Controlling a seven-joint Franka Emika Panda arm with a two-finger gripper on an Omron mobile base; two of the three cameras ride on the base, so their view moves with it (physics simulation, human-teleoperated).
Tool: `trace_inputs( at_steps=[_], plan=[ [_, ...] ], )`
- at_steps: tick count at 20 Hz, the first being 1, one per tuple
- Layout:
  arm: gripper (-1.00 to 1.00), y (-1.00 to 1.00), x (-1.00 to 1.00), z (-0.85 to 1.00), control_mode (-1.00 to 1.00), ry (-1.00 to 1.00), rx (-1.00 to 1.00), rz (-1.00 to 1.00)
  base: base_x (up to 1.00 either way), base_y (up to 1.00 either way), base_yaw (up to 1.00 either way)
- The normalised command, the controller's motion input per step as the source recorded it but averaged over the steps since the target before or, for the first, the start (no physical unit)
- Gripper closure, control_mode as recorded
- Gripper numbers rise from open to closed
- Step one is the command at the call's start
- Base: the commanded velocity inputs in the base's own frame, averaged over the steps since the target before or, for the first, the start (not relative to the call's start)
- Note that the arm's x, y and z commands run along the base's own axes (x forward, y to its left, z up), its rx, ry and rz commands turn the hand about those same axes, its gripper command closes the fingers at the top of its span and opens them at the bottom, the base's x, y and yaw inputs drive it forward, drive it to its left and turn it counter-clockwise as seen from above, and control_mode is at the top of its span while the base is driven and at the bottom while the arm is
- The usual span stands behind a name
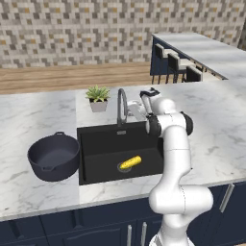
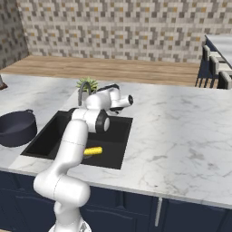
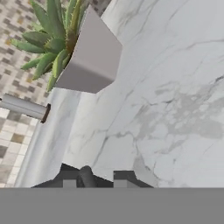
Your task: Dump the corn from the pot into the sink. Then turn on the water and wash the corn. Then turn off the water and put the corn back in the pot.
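Pincer position: raised at the back of the sink, beside the curved tap, pointing to the left. In the hand view its two dark tips stand a little apart with a dark rounded part between them; whether I am gripping that part or merely flanking it, I cannot tell. Ahead of the tips lie the marble surface, the small potted plant and a grey upright object farther off on the desk.

Corn: lies on the floor of the black basin, on or just beside the round drain, well apart from my pincer. Pot: stands upright on the desk just left of the sink, and its interior appears empty.

Progress, as I judge it: the dumping step is complete, since the cob is in the basin and the pot holds nothing. No stream of water is visible from the tap, so I cannot say whether washing is about to begin or has just ended; my place at the tap fits either. Returning the corn to the pot remains to be done.
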Motion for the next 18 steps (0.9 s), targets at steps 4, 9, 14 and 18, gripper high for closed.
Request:
trace_inputs(
  at_steps=[4, 9, 14, 18],
  plan=[
    [1.0, -0.56, -0.42, -1.0, -1.0, 0.0, 0.0, 0.04, 0.0, 0.0, 0.0],
    [1.0, -0.15, -0.21, -1.0, -1.0, -0.01, 0.0, 0.05, 0.0, 0.0, 0.0],
    [1.0, 0.0, -0.01, -0.32, -1.0, 0.02, 0.0, 0.03, 0.0, 0.0, 0.0],
    [1.0, -0.03, -0.03, -0.03, -1.0, 0.0, 0.0, 0.0, 0.0, 0.0, 0.0]
  ],
)
